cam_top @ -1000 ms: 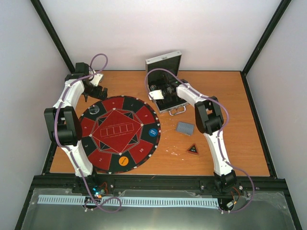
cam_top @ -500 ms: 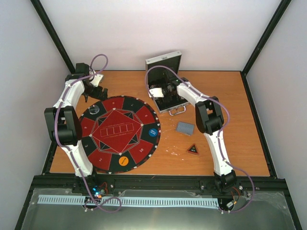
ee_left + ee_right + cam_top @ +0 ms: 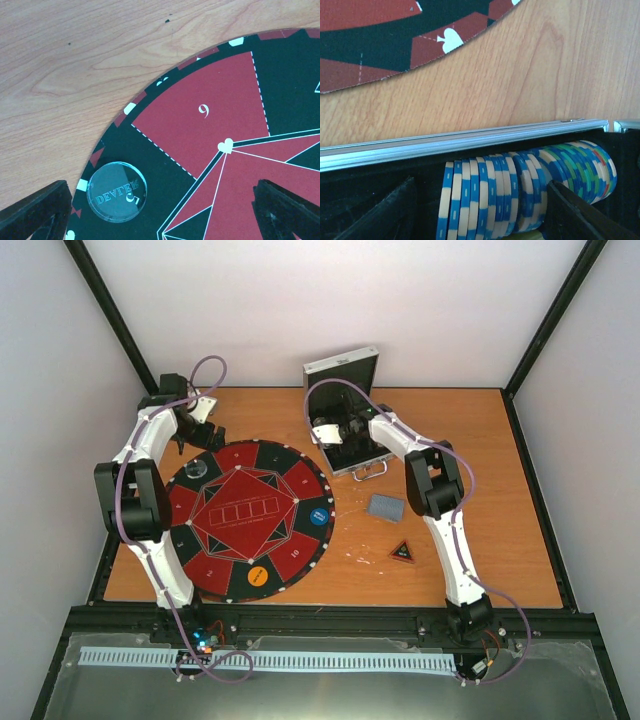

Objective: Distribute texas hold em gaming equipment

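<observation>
A row of blue-and-cream poker chips (image 3: 490, 200), with green ones at its right end, stands on edge in the open silver case (image 3: 352, 455). My right gripper (image 3: 480, 212) is open inside the case (image 3: 445, 145), one finger on each side of the blue chips. It also shows in the top view (image 3: 332, 435). My left gripper (image 3: 160, 215) is open and empty above the mat's far-left rim (image 3: 205, 432). A clear dealer disc (image 3: 116, 191) lies on the mat between its fingers. Grey-blue cards (image 3: 386, 507) and a black-red triangle marker (image 3: 402, 552) lie on the table.
The round red-and-black mat (image 3: 245, 530) covers the left half of the table and carries a blue disc (image 3: 318, 515) and a yellow disc (image 3: 257, 576). The case lid (image 3: 340, 370) stands upright at the back. Black frame posts border the table.
My right gripper has stayed almost in place inside the case over the chips. My left gripper has not moved.
</observation>
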`<state>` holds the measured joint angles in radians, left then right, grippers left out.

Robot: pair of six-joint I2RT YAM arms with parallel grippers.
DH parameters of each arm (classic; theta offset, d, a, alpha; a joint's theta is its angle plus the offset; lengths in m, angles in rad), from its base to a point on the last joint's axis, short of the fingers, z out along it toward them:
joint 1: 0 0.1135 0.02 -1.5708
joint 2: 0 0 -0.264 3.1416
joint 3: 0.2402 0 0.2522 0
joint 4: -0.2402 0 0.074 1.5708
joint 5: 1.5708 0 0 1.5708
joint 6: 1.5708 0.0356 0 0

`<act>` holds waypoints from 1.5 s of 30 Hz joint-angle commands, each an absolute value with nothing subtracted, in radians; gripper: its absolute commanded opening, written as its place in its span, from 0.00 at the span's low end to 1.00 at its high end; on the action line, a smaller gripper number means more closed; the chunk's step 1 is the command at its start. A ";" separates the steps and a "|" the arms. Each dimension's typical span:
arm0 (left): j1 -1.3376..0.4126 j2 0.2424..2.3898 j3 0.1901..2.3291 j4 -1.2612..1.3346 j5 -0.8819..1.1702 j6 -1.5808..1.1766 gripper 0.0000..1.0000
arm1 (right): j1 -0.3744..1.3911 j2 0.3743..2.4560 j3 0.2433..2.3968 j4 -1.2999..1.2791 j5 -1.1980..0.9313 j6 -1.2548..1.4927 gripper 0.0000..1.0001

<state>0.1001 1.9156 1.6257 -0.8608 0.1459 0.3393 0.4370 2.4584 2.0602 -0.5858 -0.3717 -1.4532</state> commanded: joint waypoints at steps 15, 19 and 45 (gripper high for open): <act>0.104 1.939 1.637 -0.861 0.150 0.357 1.00 | 0.436 2.507 2.064 -0.596 -0.394 -1.459 0.58; 0.104 1.933 1.632 -0.859 0.148 0.360 1.00 | 0.437 2.520 2.071 -0.591 -0.375 -1.463 0.52; 0.104 1.795 1.650 -0.880 0.263 0.383 1.00 | 0.440 2.260 2.092 -0.623 -0.391 -1.286 0.03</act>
